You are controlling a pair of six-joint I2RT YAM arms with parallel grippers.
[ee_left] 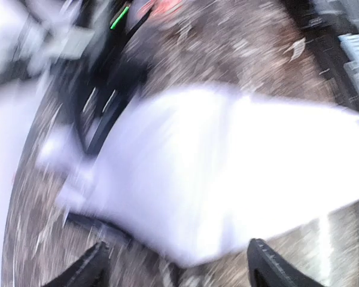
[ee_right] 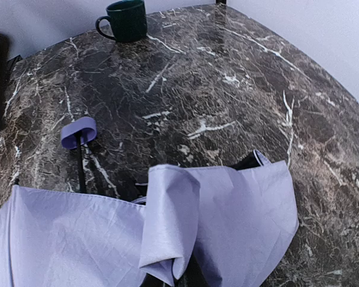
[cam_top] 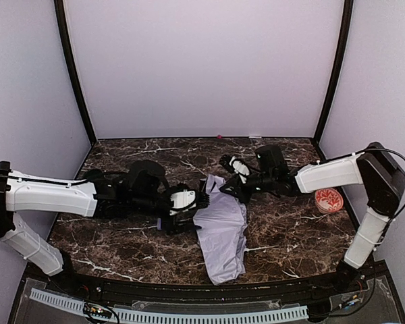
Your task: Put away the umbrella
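The umbrella (cam_top: 221,233) lies partly folded in the middle of the table, pale lavender fabric spread toward the front edge. My left gripper (cam_top: 201,201) is at the fabric's left edge. In the blurred left wrist view its fingertips (ee_left: 90,269) stand wide apart just short of the umbrella (ee_left: 227,173), open with nothing between them. My right gripper (cam_top: 233,185) sits at the umbrella's far end. In the right wrist view a raised fold of fabric (ee_right: 167,227) covers the fingers; the gripper is shut on it. The small lavender handle (ee_right: 78,131) and thin black shaft (ee_right: 81,167) lie beyond.
A red-and-white patterned disc (cam_top: 329,200) lies by the right arm near the table's right edge. A dark green mug (ee_right: 127,19) stands on the marble on the far side in the right wrist view. White walls enclose the back and sides.
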